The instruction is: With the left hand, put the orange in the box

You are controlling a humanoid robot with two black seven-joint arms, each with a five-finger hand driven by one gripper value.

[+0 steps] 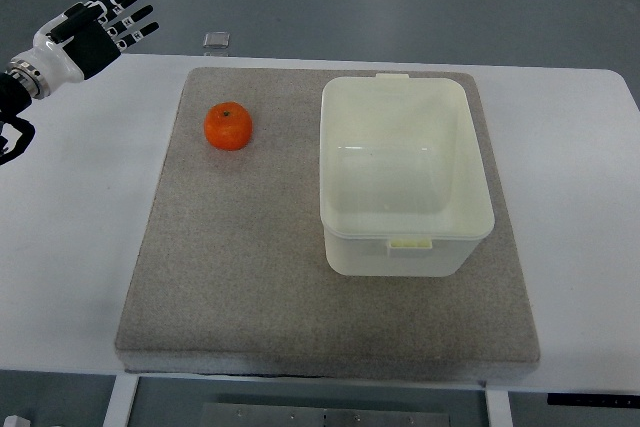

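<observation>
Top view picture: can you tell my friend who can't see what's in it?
A round orange fruit sits on a grey felt mat, left of an empty white plastic box. The robot's left hand hovers at the upper left, fingers spread, holding nothing.

Bright orange [228, 127] with a tiny dark stem spot, sitting on a speckled grey-beige mat [250, 277]. The box [405, 237] is plain creamy white, kinda translucent. The tabletop [70, 247] is flat white, the floor grey, and the left robot hand [100, 25] is black with white patches.
</observation>
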